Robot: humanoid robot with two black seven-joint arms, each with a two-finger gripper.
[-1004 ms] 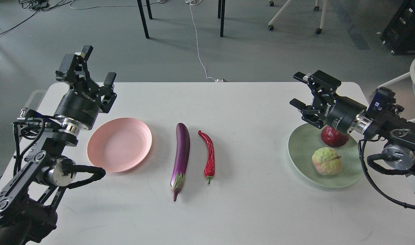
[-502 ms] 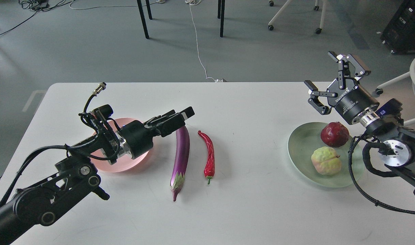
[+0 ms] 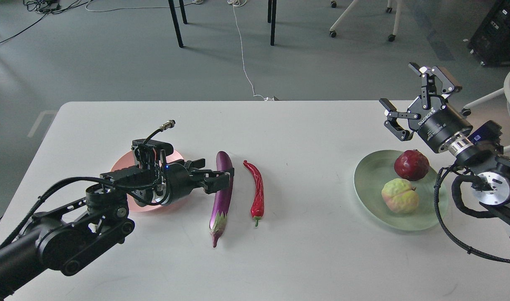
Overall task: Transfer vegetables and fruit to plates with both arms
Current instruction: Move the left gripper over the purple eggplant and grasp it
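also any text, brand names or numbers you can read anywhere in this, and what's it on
"ROBOTIQ", roughly: white lettering on the body of the right gripper, seen upside down and small, so the spelling is not certain.
A second, smaller white line beside it: too small to read.
Left gripper: no lettering shows from this angle.
Plates, produce and table: no text.

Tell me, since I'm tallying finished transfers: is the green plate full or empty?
Holding fruit: the green plate carries the dark red fruit and the yellow-green fruit.
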